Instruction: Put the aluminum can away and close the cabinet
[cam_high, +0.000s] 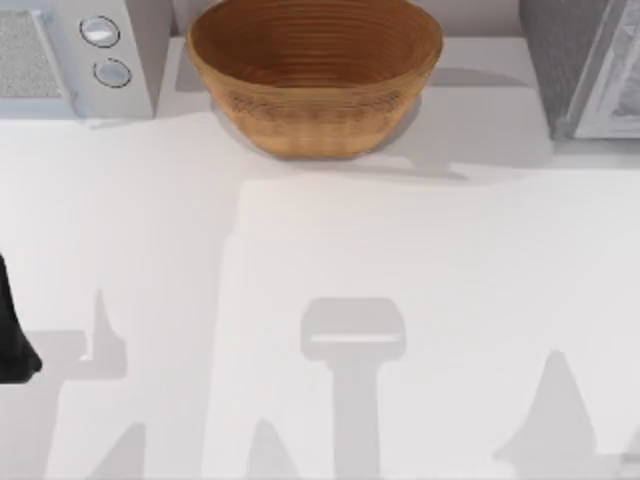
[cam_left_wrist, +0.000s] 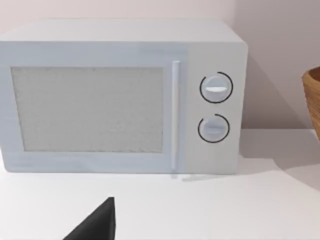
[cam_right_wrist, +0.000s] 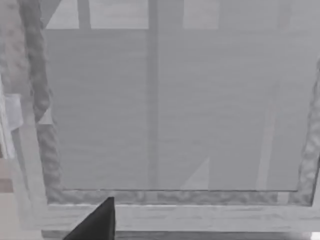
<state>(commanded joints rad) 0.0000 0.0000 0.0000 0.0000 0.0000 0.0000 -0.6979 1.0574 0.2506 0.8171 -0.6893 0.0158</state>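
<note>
The white bench (cam_high: 420, 280) is seen from above, bare across its middle and front and crossed by grey shadows of the arms. Along its back edge three things are lined up, likely kept there so that the working area in front stays free.

At the back right corner the grey speckled cabinet (cam_high: 580, 65) is set; in the right wrist view a pale panel with a speckled frame (cam_right_wrist: 175, 110) is faced squarely and close, which is judged to be the cabinet's front or door. Whether it stands open or shut cannot be told.

At the back left corner a white box-shaped microwave oven (cam_left_wrist: 120, 95) with a mesh window and two round dials is placed, its door shut, and it is looked at straight on by the left wrist camera.

Between them, at the middle of the back edge, a round brown wicker bowl (cam_high: 314, 72) is stood upright, mouth up; nothing is seen inside it.

The left arm (cam_high: 12, 330) is held at the bench's left edge as a dark shape, apparently parked. A dark fingertip (cam_left_wrist: 97, 222) of the left gripper is caught in the left wrist view, and one dark fingertip (cam_right_wrist: 97, 220) of the right gripper in the right wrist view; how wide either gripper is spread cannot be told.

The small red aluminum can is not found on the bench, so it is judged already stowed or hidden.
</note>
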